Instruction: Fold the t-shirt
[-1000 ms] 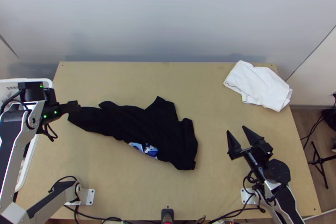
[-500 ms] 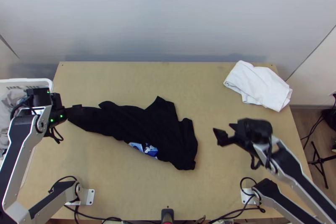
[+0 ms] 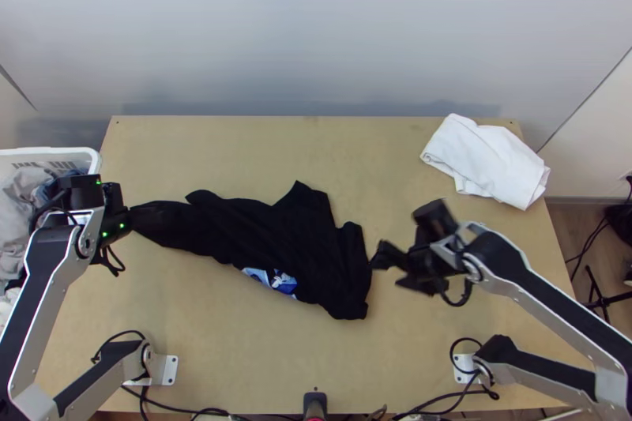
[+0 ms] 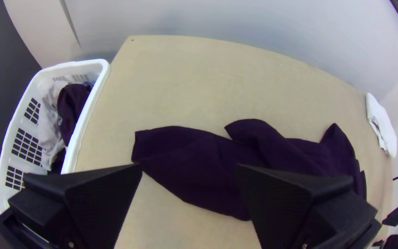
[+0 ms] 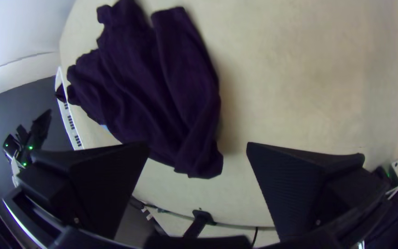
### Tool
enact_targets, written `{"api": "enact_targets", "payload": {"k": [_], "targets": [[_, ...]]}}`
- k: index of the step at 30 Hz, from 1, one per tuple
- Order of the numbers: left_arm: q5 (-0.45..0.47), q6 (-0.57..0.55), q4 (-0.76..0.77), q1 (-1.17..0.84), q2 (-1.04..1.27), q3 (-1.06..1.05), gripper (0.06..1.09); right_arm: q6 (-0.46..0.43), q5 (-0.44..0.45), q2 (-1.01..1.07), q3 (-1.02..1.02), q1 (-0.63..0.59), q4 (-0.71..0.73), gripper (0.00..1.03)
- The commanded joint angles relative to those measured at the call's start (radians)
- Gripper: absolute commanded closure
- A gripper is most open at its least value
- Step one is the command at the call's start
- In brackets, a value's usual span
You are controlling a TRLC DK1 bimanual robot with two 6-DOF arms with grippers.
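Observation:
A black t-shirt (image 3: 276, 239) lies bunched in a long slanting heap on the table, part of a blue-and-white print at its lower edge. At its narrow left end is my left gripper (image 3: 146, 216); in the left wrist view this gripper (image 4: 188, 167) has its fingers wide apart, the dark cloth (image 4: 199, 170) beneath and beyond them. Close by the shirt's right side is my right gripper (image 3: 387, 267). The right wrist view shows this gripper (image 5: 198, 146) open, with the shirt (image 5: 148, 87) seen past its fingers and nothing held.
A folded white cloth (image 3: 486, 160) lies at the table's back right corner. The white basket (image 3: 91, 154) holding clothes stands at the left edge, beside the left arm. Cables (image 3: 189, 411) run along the near edge, where a small black stand (image 3: 314, 404) is fixed.
The right gripper has swung leftward from the right part of the table to the shirt's right side. The left gripper has shifted slightly down the picture. The shirt lies as before.

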Motion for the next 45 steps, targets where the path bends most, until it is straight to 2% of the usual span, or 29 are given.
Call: {"api": "enact_targets", "payload": {"k": [1,3,4,6,11,15,17,18,22,26,30,34,37,41,45], "targets": [[0.002,-0.006,0.023,-0.023,0.006,-0.003,0.11,0.028,-0.064,0.141,-0.008,0.119,-0.054,0.08],[0.0,-0.015,0.025,-0.037,0.009,0.005,0.11,0.002,-0.062,0.177,0.0,0.134,-0.043,0.11],[0.0,-0.022,0.023,-0.046,0.01,0.009,0.11,-0.029,-0.062,0.194,0.003,0.139,-0.039,0.16],[0.0,-0.028,0.025,-0.055,0.015,0.018,0.11,-0.083,-0.049,0.215,0.001,0.154,-0.003,0.18],[0.0,-0.029,0.023,-0.06,0.023,0.043,0.11,-0.113,0.022,0.224,-0.032,0.171,0.132,0.36],[0.0,-0.029,0.025,-0.061,0.023,0.048,0.11,-0.132,0.103,0.221,-0.052,0.176,0.21,0.66],[0.0,-0.029,0.023,-0.06,0.023,0.048,0.11,-0.158,0.178,0.212,-0.051,0.177,0.24,0.92],[0.0,-0.029,0.025,-0.06,0.024,0.049,0.11,-0.175,0.221,0.206,-0.051,0.177,0.256,1.0],[0.0,-0.029,0.025,-0.061,0.023,0.057,0.11,-0.224,0.286,0.157,-0.014,0.177,0.282,1.0],[0.0,-0.029,0.025,-0.061,0.024,0.061,0.11,-0.31,0.369,0.045,0.049,0.174,0.435,1.0],[0.0,-0.029,0.023,-0.061,0.026,0.061,0.11,-0.469,0.461,0.023,0.124,0.161,0.567,1.0],[0.0,-0.029,0.023,-0.063,0.026,0.061,0.11,-0.569,0.493,0.036,0.159,0.122,0.717,1.0],[-0.002,-0.029,0.023,-0.061,0.021,0.061,0.11,-0.577,0.544,0.054,0.187,0.075,0.822,1.0],[-0.006,-0.029,0.019,-0.061,0.02,0.06,0.11,-0.601,0.656,0.079,0.19,-0.007,1.023,1.0],[-0.008,-0.029,0.019,-0.061,0.018,0.058,0.11,-0.617,0.692,0.112,0.239,-0.096,1.133,1.0]]}}
